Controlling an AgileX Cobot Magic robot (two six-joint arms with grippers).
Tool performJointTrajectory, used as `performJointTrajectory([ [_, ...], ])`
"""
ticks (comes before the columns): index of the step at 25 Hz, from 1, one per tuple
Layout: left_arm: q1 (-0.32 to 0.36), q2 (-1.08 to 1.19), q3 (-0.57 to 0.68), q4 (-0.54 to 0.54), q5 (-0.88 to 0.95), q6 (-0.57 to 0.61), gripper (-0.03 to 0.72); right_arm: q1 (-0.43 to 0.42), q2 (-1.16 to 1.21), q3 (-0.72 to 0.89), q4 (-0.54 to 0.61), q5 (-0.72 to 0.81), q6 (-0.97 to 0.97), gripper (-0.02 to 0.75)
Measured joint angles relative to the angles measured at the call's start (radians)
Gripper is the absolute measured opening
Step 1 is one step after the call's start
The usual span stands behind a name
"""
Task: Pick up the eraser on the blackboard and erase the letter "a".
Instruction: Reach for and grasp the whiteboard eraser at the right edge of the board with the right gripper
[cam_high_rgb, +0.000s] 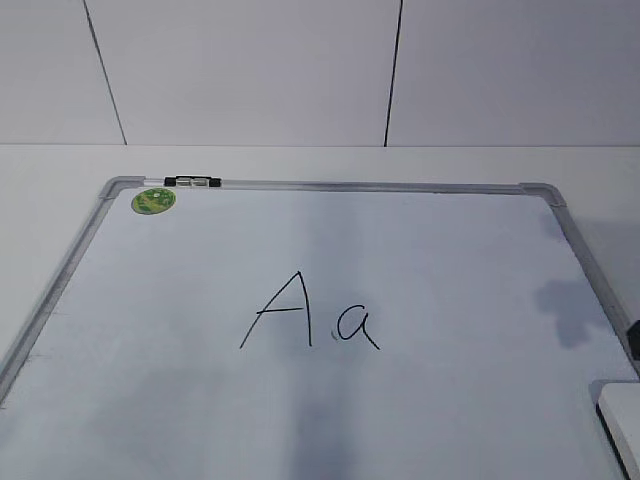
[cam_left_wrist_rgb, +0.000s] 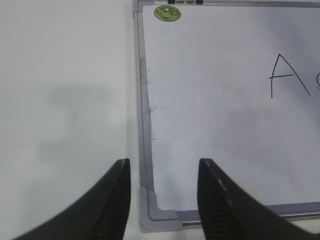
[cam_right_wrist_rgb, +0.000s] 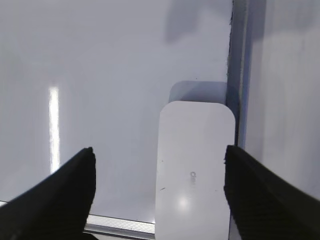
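The blackboard (cam_high_rgb: 420, 250) is a white board with a grey frame, lying flat. A capital "A" (cam_high_rgb: 280, 310) and the small letter "a" (cam_high_rgb: 358, 328) are written near its middle. The white eraser (cam_right_wrist_rgb: 196, 170) lies on the board against the frame's right edge; its corner shows at the exterior view's lower right (cam_high_rgb: 620, 415). My right gripper (cam_right_wrist_rgb: 159, 167) is open above the eraser, which lies between its fingers toward the right one. My left gripper (cam_left_wrist_rgb: 164, 172) is open and empty over the board's near left corner (cam_left_wrist_rgb: 157, 212). Only the tip of my right gripper shows in the exterior view, at the right edge.
A round green sticker (cam_high_rgb: 153, 201) and a small black-and-white clip (cam_high_rgb: 193, 182) sit at the board's far left corner. The board rests on a white table (cam_left_wrist_rgb: 65, 100). A white panelled wall (cam_high_rgb: 300, 70) stands behind.
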Motion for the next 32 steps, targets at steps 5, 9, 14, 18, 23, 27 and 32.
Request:
performJointTrajectory([
  [5,-0.017,0.0,0.0,0.0,0.0,-0.002,0.347,0.0,0.097,-0.004,0.012,0.023,0.0,0.645],
  [9,-0.036,0.0,0.0,0.0,0.0,-0.002,0.349,0.0,0.148,-0.004,0.006,0.058,0.0,0.645],
  [14,-0.048,0.0,0.0,0.0,0.0,-0.002,0.349,0.0,0.153,-0.004,-0.046,0.087,0.007,0.616],
  [18,-0.048,0.0,0.0,0.0,0.0,-0.002,0.349,0.0,0.153,-0.004,-0.073,0.1,0.025,0.613],
  [23,-0.048,0.0,0.0,0.0,0.0,-0.002,0.349,0.0,0.153,-0.004,-0.074,0.107,0.029,0.612],
  [27,-0.048,0.0,0.0,0.0,0.0,-0.002,0.349,0.0,0.153,-0.004,-0.074,0.123,0.029,0.644],
  [32,-0.048,0.0,0.0,0.0,0.0,-0.002,0.349,0.0,0.159,-0.004,-0.06,0.128,0.025,0.675],
])
